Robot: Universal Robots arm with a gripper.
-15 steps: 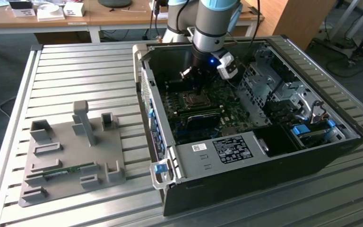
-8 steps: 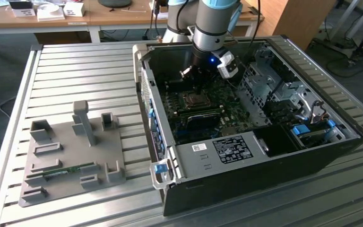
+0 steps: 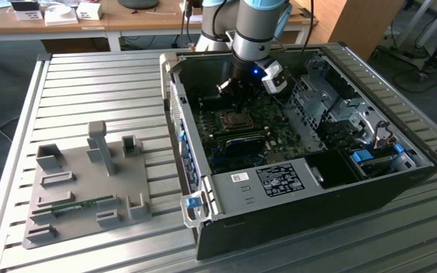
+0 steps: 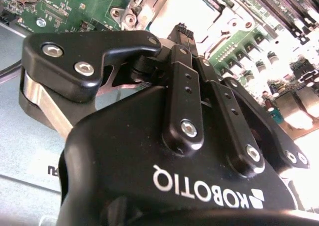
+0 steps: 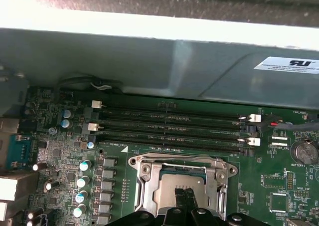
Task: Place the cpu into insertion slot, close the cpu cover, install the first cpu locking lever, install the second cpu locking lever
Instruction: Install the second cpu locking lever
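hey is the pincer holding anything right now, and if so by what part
It seems to hold nothing. In both wrist views the pincer has its fingertips together over the cpu lying in the insertion slot, with the cpu cover down around it.

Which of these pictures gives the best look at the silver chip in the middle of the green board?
The first wrist view: the cpu lies in its socket, framed by the cpu cover, with the gripper over it. The second wrist view shows the chip partly behind the gripper. The exterior view shows it small.
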